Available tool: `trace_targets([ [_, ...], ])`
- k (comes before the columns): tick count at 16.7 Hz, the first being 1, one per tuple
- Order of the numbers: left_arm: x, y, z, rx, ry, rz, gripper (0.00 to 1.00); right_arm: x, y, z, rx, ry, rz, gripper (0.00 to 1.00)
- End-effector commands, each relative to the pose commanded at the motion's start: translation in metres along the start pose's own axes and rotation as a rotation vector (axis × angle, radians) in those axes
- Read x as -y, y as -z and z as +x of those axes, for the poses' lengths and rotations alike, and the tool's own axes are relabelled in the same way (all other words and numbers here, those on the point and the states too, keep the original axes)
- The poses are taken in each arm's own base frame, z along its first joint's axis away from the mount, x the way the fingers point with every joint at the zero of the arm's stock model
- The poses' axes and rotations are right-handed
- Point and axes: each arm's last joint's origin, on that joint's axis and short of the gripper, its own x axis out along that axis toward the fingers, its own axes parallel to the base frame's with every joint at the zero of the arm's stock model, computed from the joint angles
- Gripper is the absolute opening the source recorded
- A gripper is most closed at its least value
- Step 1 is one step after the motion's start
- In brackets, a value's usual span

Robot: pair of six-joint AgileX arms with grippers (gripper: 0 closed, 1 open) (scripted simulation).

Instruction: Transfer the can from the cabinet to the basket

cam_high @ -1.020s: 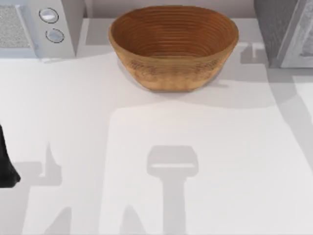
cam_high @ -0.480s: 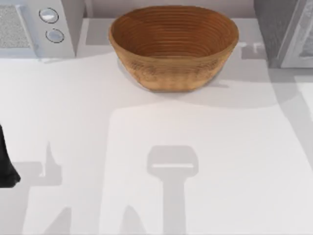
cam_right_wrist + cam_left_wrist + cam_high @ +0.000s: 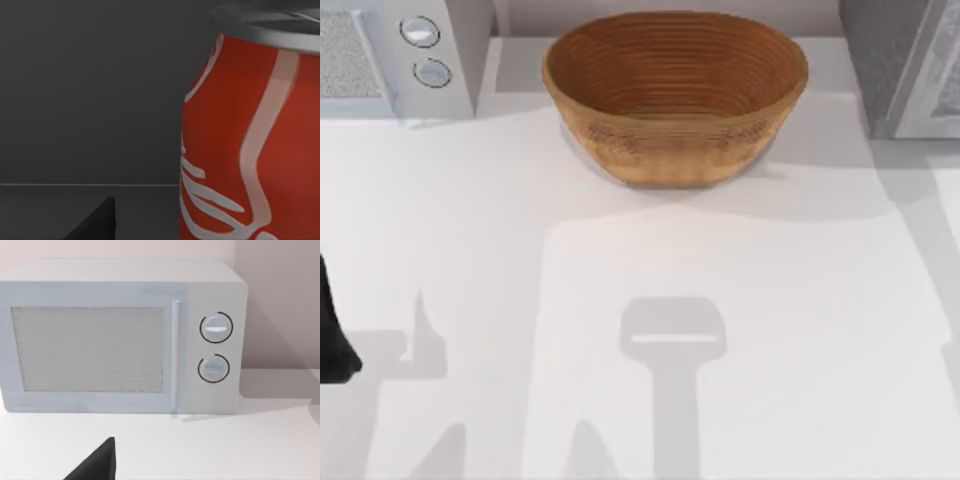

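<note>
Top view: cabinet (image 3: 900,65) shadow still there (basket (image 3: 675,95) unmoved)

can (image 3: 250,145): 1 | basket (image 3: 675,95): 1 | cabinet (image 3: 880,60): 1 | microwave (image 3: 120,335): 1

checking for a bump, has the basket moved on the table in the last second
No. The basket sits in the same spot between the white appliance and the cabinet as in both earlier top views.

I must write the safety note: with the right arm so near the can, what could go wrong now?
The can stands upright very near the right wrist camera, inside a dark space; a slightly wrong approach could push it over. The basket sits beside the cabinet, so the can, once carried, might hit the basket's tall wall.
</note>
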Motion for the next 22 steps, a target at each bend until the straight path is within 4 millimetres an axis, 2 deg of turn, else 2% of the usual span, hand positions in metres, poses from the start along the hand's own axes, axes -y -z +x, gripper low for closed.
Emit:
trace_targets([
  [2,0.0000,0.0000,0.0000,0.000,0.000,0.000,1.00,0.0000,0.0000,0.0000,0.000,0.000,0.000,1.00],
  [15,0.0000,0.0000,0.0000,0.000,0.000,0.000,1.00,0.0000,0.0000,0.0000,0.000,0.000,0.000,0.02],
  [22,0.0000,0.0000,0.0000,0.000,0.000,0.000,1.00,0.0000,0.0000,0.0000,0.000,0.000,0.000,0.00],
])
